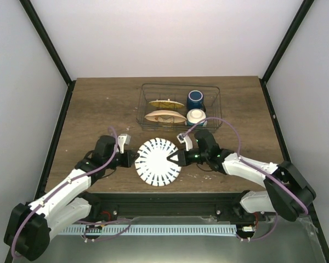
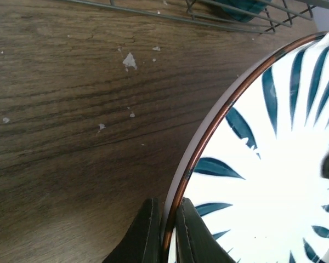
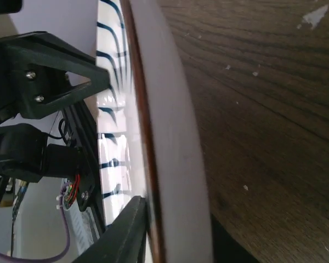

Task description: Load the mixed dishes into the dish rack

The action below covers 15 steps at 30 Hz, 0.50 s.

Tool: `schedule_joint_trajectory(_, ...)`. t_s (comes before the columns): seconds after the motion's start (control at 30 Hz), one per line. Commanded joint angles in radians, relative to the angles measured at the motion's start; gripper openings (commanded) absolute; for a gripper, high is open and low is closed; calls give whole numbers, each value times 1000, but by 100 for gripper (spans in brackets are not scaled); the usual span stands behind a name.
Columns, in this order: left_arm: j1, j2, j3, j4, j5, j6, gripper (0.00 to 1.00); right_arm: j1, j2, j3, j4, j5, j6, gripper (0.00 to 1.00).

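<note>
Left fingers (image 2: 147, 236) clamp the blue-leaf plate (image 1: 158, 162) by the rim, right fingers closing around the opposite rim, low over the tabletop (image 1: 98, 109) — dish rack (image 1: 178, 84) straight beyond, neither arm nearer.

right tool (image 3: 175, 238) | closing around the rim of plate (image 3: 170, 109) | white, blue-striped, brown-edged | wooden table (image 3: 274, 137) behind

a robot test cell in a lab. plain white panels (image 1: 153, 33) in a black frame (image 1: 46, 41) box in a wood-grain table (image 1: 98, 104). two white arms (image 1: 60, 194) are bolted to a metal rail (image 1: 164, 206) at its near edge, with purple cables (image 1: 234, 131) looped along them.
</note>
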Motion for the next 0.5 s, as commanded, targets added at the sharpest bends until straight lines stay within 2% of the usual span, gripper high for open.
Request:
schedule_joint_trajectory(0.0,-14,-14,28,140,100,-68,0,29,-9,35,2,-7,-90,12)
schedule_joint_trajectory(0.07,-13,-5,20,154,98,-72,1,29,-14,47,-16,-1,-106,5)
schedule_joint_trajectory(0.1,-14,1,15,158,94,-71,5,29,-16,53,-25,2,-112,1)
schedule_joint_trajectory(0.27,-14,28,3,154,71,-57,22,29,-14,89,-84,35,-158,1)
schedule_joint_trajectory(0.4,-14,38,4,121,31,-45,43,29,-10,151,-174,52,-234,1)
schedule_joint_trajectory(0.47,-14,41,8,100,4,-40,49,29,-10,189,-226,65,-272,1)
